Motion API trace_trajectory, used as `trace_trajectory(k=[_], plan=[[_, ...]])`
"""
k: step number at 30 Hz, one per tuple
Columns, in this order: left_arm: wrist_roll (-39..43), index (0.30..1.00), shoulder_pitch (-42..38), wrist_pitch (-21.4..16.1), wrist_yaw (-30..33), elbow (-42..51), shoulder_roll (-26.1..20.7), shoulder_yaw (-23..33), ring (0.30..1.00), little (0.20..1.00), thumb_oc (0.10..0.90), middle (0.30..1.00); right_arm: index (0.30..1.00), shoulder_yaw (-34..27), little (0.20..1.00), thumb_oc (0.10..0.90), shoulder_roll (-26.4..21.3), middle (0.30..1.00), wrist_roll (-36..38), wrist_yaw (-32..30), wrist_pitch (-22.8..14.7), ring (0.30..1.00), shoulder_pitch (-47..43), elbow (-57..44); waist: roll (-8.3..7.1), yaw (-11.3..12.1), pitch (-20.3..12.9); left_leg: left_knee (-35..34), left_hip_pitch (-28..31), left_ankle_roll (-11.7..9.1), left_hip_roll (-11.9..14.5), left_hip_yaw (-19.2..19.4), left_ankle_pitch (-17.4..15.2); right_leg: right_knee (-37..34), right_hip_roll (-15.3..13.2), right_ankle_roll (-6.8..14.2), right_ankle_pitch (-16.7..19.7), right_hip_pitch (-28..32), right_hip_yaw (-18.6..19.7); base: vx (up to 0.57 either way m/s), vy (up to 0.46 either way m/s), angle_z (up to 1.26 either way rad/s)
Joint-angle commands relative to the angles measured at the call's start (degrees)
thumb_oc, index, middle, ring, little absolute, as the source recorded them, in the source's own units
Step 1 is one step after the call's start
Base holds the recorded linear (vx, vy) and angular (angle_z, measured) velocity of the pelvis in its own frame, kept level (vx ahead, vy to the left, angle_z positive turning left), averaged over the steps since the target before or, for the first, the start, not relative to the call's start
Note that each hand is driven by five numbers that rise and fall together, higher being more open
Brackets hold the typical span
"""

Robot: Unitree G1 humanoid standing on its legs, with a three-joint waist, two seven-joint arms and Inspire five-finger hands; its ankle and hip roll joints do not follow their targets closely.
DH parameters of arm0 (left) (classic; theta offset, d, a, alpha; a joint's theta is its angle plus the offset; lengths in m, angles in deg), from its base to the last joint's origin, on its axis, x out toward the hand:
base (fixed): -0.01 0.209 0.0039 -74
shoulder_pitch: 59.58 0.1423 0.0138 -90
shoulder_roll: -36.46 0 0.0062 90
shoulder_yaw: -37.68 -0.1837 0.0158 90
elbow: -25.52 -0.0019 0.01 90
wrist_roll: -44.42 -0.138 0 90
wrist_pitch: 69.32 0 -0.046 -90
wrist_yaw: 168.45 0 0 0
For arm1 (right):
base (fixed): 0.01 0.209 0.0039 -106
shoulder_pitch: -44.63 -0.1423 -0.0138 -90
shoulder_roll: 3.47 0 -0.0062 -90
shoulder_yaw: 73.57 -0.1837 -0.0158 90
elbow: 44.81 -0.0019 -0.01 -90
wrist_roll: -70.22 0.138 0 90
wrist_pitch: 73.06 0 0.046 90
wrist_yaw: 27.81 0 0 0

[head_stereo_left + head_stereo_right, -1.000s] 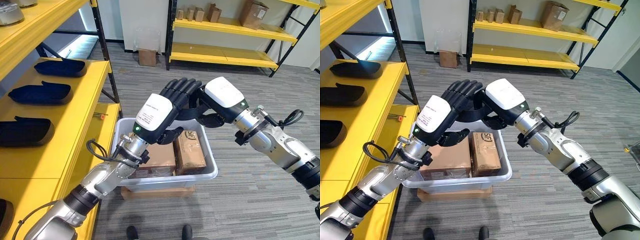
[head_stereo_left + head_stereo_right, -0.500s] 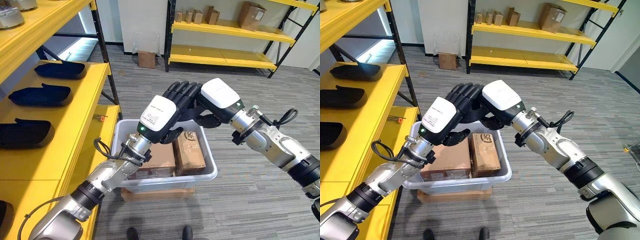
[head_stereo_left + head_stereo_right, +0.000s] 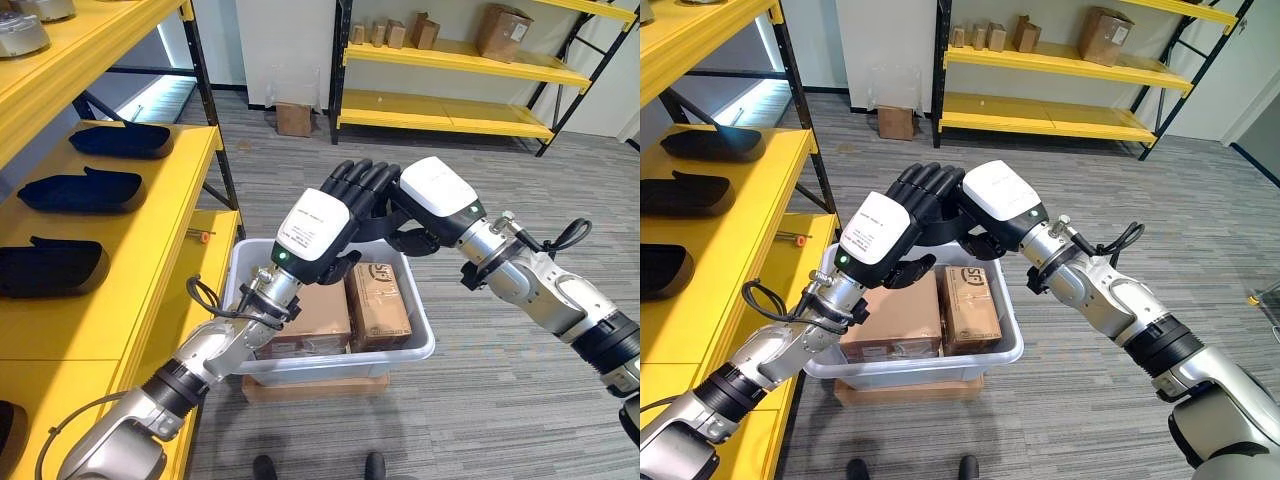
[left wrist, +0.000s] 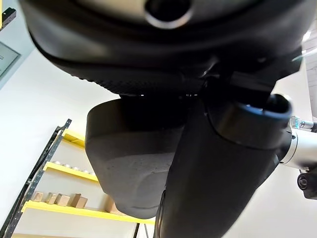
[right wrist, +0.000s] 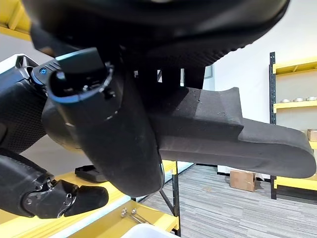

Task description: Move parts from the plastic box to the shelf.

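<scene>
Both hands raised above plastic box (image 3: 415, 345), clear of its rim. Left hand (image 3: 318, 228) is open, right hand (image 3: 432, 195) clasps one dark foam part (image 5: 223, 141). Box holds cardboard cartons (image 3: 377, 300). Yellow shelf (image 3: 150, 240) alongside carries dark parts (image 3: 82, 188).

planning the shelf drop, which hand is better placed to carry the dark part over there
Left, probably. Only the right hand grips the dark part above the plastic box, but the yellow shelf stands on the robot's left, next to the left arm.
</scene>
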Motion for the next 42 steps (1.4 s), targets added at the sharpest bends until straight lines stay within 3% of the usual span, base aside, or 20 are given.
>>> trace_trajectory(k=[1,19,20,21,22,42], plan=[[-1.4,1.0,-6.4,0.6,2.3,-5.7,2.9,1.0,1.0,1.0,0.9,1.0,0.3,-4.3,0.3,0.4,2.1,0.3,2.1,-6.0,-0.6,0.3,-11.7,1.4,-0.67,0.0,-5.3,-0.4,2.1,-0.3,1.4,-2.4,-5.6,1.7,-2.5,2.9,-7.4,4.3,-0.3,0.0,0.0,0.0],[-1.7,1.0,-6.5,1.6,2.2,-8.6,4.9,0.4,1.0,1.0,0.9,1.0,0.3,-4.4,0.3,0.4,3.2,0.3,1.8,-6.2,-0.4,0.3,-12.0,1.5,-0.63,-0.6,-5.5,-0.4,2.3,-0.2,1.3,-2.5,-5.7,1.5,-2.6,2.8,-7.2,4.1,0.4,0.0,0.0,0.0],[-1.8,0.893,-6.5,1.7,2.3,-8.9,5.1,0.3,0.893,0.893,0.824,0.893,0.3,-4.4,0.3,0.4,3.3,0.3,1.8,-6.2,-0.3,0.3,-11.9,1.5,-0.62,-0.6,-5.5,-0.4,2.3,-0.2,1.2,-2.5,-5.7,1.5,-2.5,2.8,-7.2,4.1,0.5,0.0,0.0,0.0],[-1.8,0.893,-6.6,1.7,2.3,-8.9,5.1,0.3,0.893,0.893,0.824,0.893,0.3,-4.4,0.3,0.4,3.3,0.3,1.8,-6.2,-0.3,0.3,-11.9,1.5,-0.62,-0.6,-5.5,-0.4,2.3,-0.2,1.2,-2.5,-5.7,1.5,-2.5,2.8,-7.2,4.1,0.5,0.0,0.0,0.0],[-1.8,0.3,-6.6,1.9,2.3,-9.3,5.2,0.2,0.3,0.3,0.4,0.3,0.3,-4.3,0.3,0.4,3.2,0.3,1.7,-6.2,-0.3,0.3,-11.9,1.5,-0.64,-0.6,-5.5,-0.4,2.2,-0.1,1.2,-2.4,-5.7,1.5,-2.5,2.8,-7.2,4.1,0.6,0.0,0.0,0.0],[-1.9,0.3,-7.0,2.7,2.7,-11.9,6.3,-0.4,0.3,0.3,0.4,0.3,0.3,-5.2,0.3,0.4,4.7,0.3,2.6,-6.7,-0.2,0.3,-11.9,1.1,-0.5,-1.0,-5.5,-0.4,2.3,0.0,1.2,-2.5,-5.8,1.8,-2.4,2.6,-7.3,3.7,1.3,0.0,0.0,0.0]])
